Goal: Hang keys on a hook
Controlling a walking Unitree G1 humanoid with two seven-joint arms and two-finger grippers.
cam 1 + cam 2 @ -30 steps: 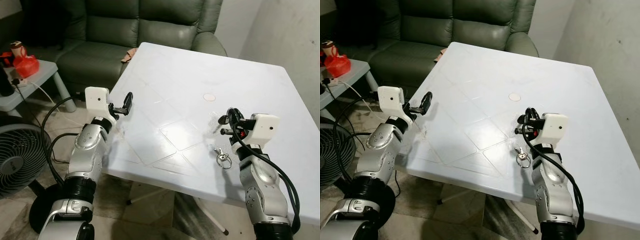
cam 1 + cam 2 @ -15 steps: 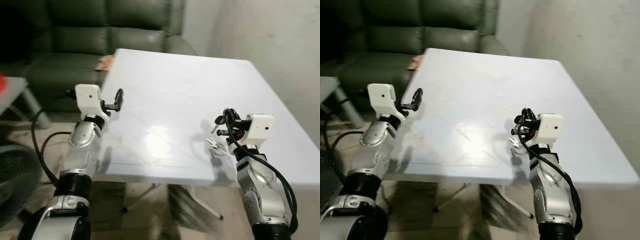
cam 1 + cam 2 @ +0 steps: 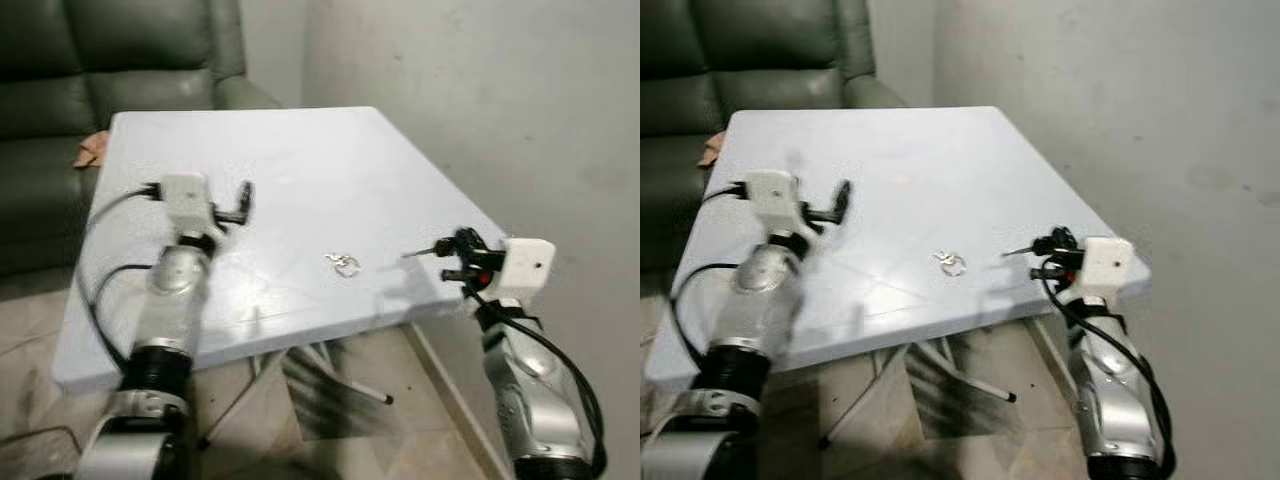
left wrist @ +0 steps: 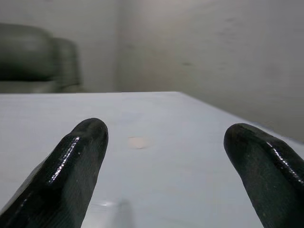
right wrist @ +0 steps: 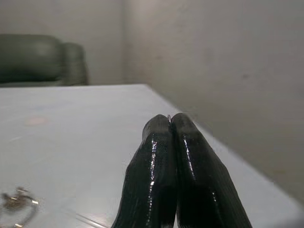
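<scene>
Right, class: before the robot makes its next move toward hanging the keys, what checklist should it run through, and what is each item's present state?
1. Keys held in a gripper: ok, they are in the right one.
2. Right gripper closed: ok, its fingers are pressed shut, near the table's edge.
3. Left gripper open: ok, its fingers are wide apart above the table.
4. Keys clear of the table: ok, they are held above it.
5. Hook located: cannot tell.
</scene>
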